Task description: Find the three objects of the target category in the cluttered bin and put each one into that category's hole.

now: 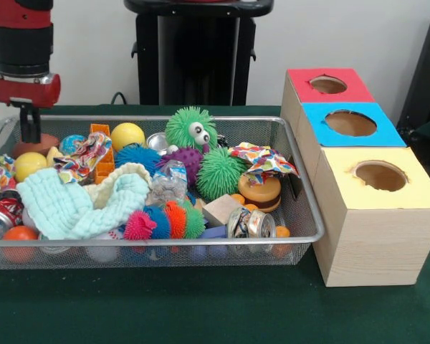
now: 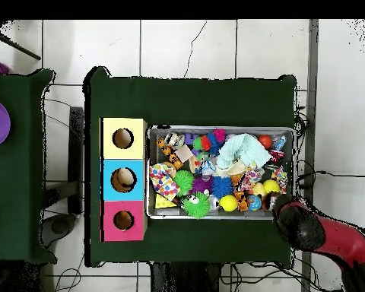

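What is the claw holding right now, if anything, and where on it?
Nothing. The claw reaches down into the wire mesh bin at its corner, beside a yellow ball, and its tip is in plain view there.

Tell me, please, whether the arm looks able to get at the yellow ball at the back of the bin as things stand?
Probably yes. The yellow ball lies on top of the clutter, uncovered, beside the orange block. The tool hangs over the bin's far corner, and nothing stands between them.
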### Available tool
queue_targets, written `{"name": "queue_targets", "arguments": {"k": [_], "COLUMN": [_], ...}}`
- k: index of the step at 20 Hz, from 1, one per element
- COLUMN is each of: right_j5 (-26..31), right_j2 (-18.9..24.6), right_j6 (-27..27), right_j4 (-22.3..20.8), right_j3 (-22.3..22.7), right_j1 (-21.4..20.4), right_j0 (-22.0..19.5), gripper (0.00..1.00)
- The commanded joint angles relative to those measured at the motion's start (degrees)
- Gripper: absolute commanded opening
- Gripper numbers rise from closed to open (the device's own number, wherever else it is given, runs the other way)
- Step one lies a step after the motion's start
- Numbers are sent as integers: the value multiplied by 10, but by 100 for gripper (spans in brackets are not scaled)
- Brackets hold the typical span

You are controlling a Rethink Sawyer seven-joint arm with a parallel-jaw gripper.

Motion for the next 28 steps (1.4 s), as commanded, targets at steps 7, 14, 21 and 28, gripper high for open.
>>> {"name": "queue_targets", "arguments": {"k": [7, 14, 21, 28], "right_j5": [66, 8, 17, -53], "right_j2": [29, 18, -9, -50], "right_j6": [3, 38, 73, 157], "right_j4": [25, 16, 45, 88], "right_j3": [-142, -169, -155, -78], "right_j1": [76, 141, 149, 148], "right_j0": [-14, 3, 29, 66], "gripper": [0, 0, 0, 0]}}
